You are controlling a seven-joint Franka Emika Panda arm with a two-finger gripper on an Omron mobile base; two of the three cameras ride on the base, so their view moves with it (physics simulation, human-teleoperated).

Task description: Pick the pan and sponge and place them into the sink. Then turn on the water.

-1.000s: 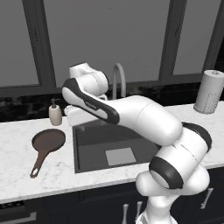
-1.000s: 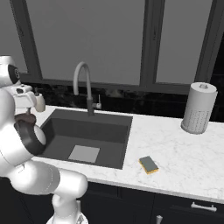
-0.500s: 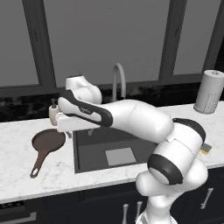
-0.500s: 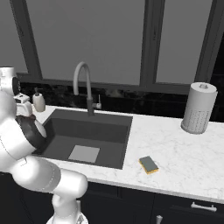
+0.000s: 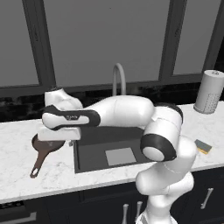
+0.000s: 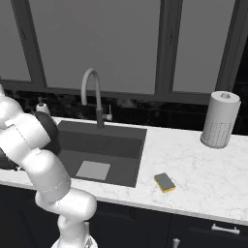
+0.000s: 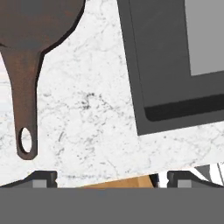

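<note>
Movement since the earlier frames is being seen in the white arm, which has been swung further left and lowered, so that the hand is now being held just above the small round reddish-brown frying pan point(image 5: 45, 148) on the white marble counter point(image 5: 57, 173); the pan, sponge and sink are lying where they were. The two-finger gripper point(image 7: 112, 179) is being kept spread wide, its dark fingertips point(image 7: 43, 179) well apart with nothing between them, over bare marble between the pan's handle and the sink's edge. The pan is being left to the left of the large rectangular dark grey sink point(image 5: 94, 148), its bowl near the sink's left rim, its long slim handle pointing toward the counter's front edge and slightly left; a hanging hole is being shown at the handle's end. Open marble is lying around the handle. The small yellow sponge with a dark scouring layer point(image 6: 164, 182) is lying flat right of the sink, near the front edge, well apart from the pan.
</note>
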